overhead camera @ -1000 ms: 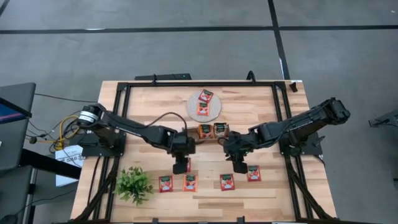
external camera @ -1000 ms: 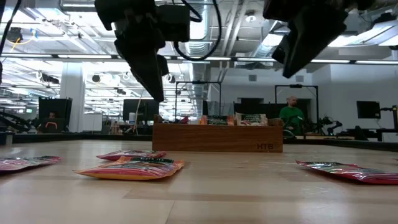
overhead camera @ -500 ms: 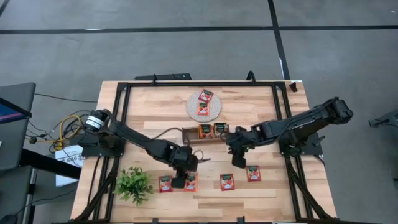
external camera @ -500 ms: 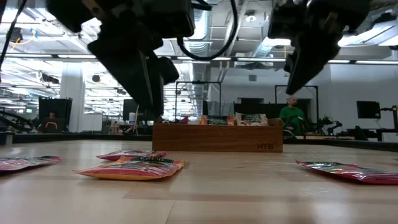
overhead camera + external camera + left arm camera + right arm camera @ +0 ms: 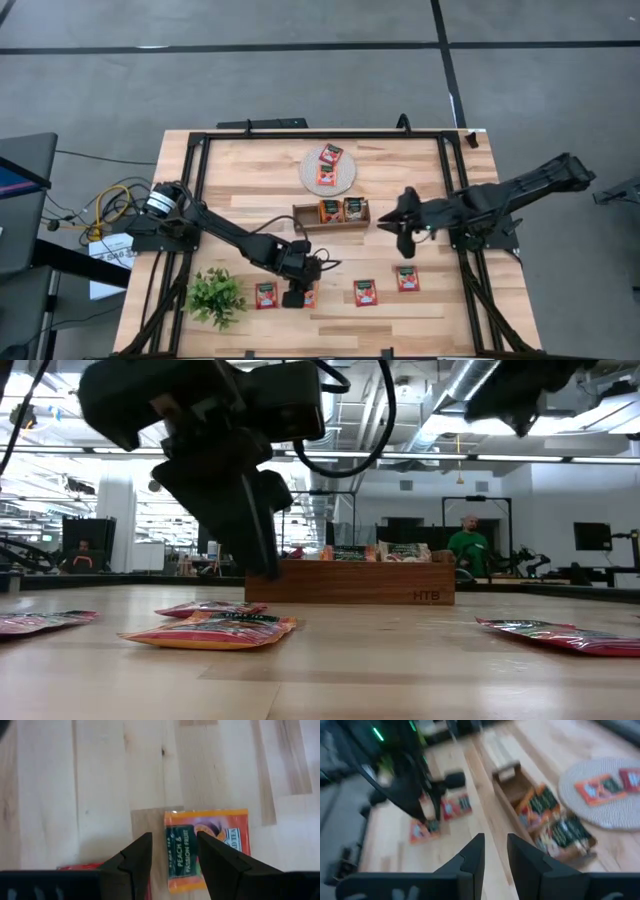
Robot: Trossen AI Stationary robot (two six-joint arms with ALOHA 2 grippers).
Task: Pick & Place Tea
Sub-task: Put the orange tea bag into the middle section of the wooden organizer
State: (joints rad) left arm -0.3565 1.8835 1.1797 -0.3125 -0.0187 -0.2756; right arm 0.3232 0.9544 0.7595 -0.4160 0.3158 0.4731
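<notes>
Now | left gripper (image 5: 293, 298) low over an orange tea sachet (image 5: 207, 847) in the row nearer than the wooden tray (image 5: 331, 213), fingers apart astride its edge, nothing held | right gripper (image 5: 404, 245) raised just right of the tray, fingers narrowly apart, empty | two sachets on the round mat (image 5: 329, 169) beyond the tray

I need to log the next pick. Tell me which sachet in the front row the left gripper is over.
The second sachet from the left in that row of four: the left gripper hangs directly over it, fingers open, while the other three lie uncovered.
</notes>
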